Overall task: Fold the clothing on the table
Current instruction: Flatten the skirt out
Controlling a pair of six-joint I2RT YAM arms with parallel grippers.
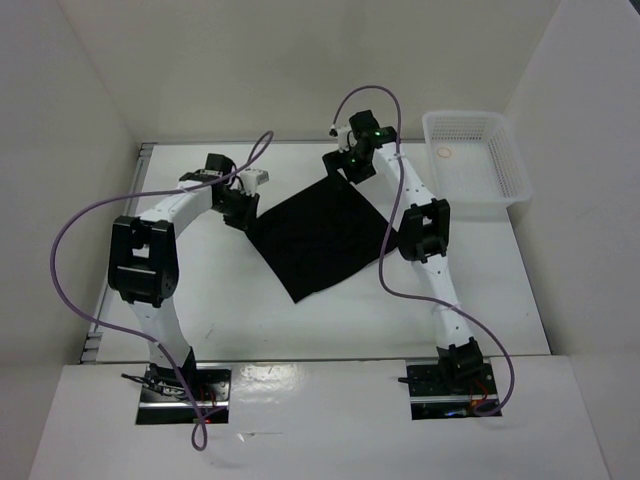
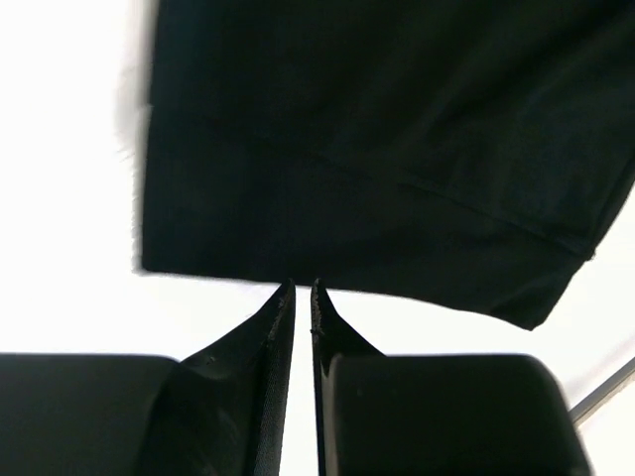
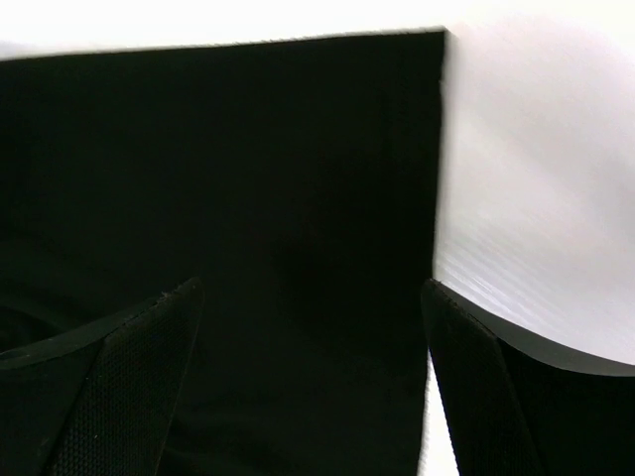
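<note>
The black clothing (image 1: 318, 238) lies flat on the white table (image 1: 480, 290) as a tilted, roughly square patch. My left gripper (image 1: 240, 208) is at its left corner. In the left wrist view its fingertips (image 2: 303, 290) stand only a thin slit apart, right at the hemmed edge of the clothing (image 2: 377, 149), and only white table shows through the slit. My right gripper (image 1: 340, 165) hovers at the far corner. In the right wrist view it (image 3: 313, 297) is wide open, the clothing (image 3: 248, 169) lies under and between its fingers, and its right finger (image 3: 476, 347) stands at the cloth's edge.
A white mesh basket (image 1: 500, 165) stands at the back right of the table, with a small round thing (image 1: 445, 153) inside. White walls enclose the table on three sides. A thin metal rail (image 1: 143, 160) runs along the left edge. Purple cables loop off both arms.
</note>
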